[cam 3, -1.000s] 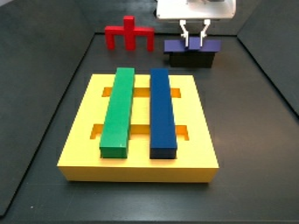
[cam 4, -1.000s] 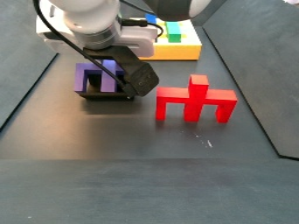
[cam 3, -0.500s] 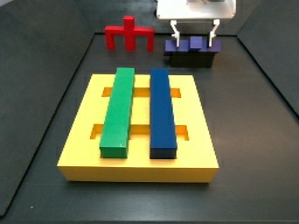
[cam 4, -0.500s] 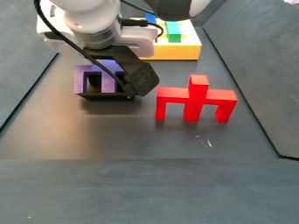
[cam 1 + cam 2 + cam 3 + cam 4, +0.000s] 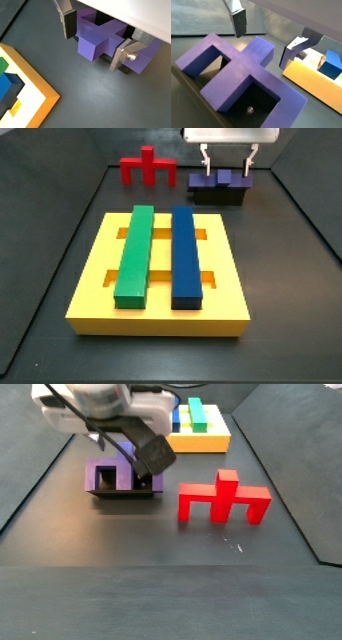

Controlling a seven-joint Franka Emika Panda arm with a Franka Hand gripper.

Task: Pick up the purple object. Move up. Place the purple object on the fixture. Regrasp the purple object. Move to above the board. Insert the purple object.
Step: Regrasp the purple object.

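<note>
**Purple object seated on fixture, end effector released**

You see the purple object (image 5: 100,40) resting on the black fixture (image 5: 218,196), prongs lying flat in a wrist view (image 5: 234,75). The end effector (image 5: 97,39) hangs just above it, fingers (image 5: 67,22) spread apart on either side and not clamping the piece. The yellow board (image 5: 163,312) carries the green bar (image 5: 135,255) and blue bar (image 5: 185,256). The red pronged piece (image 5: 223,497) lies beside the fixture.
</note>
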